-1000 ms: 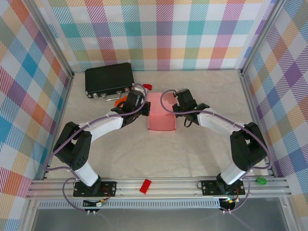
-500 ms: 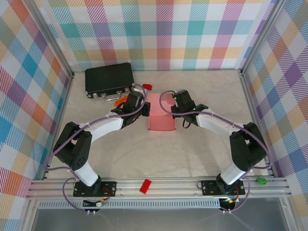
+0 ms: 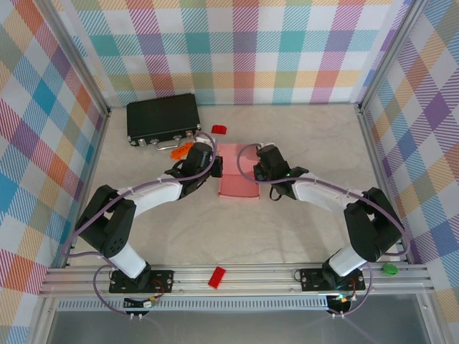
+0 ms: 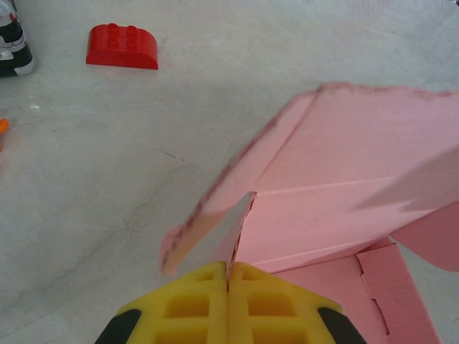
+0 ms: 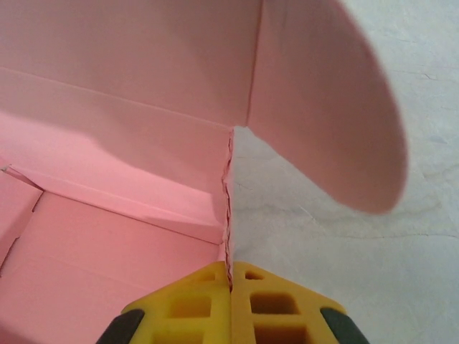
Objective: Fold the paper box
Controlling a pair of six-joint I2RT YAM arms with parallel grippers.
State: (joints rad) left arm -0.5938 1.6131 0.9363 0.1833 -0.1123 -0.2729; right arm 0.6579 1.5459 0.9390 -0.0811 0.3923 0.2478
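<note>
Pink card sits between both pairs of yellow fingers. The left gripper (image 4: 228,276) has its fingers pressed together on the thin edge of a side flap of the paper box (image 4: 344,186), which runs straight into the seam between them. The right gripper (image 5: 231,276) is pressed together in the same way, pinching the upright edge of the opposite side wall of the paper box (image 5: 143,107), with a rounded flap hanging out to its right over the bare bench.

From above, the paper box (image 3: 238,178) lies a little beyond the middle of the bench (image 3: 287,229), half folded, with its walls partly raised. The left gripper (image 3: 216,170) meets its left side and the right gripper (image 3: 257,170) its right side. Both arms reach forward from the near edge and bend inward at the elbow, so the two wrists face each other across the box, low over the surface.

A black case (image 3: 163,118) lies at the far left corner. A small red brick (image 3: 219,129) rests just beyond the box, and another red brick (image 3: 216,276) sits on the rail at the near edge.
</note>
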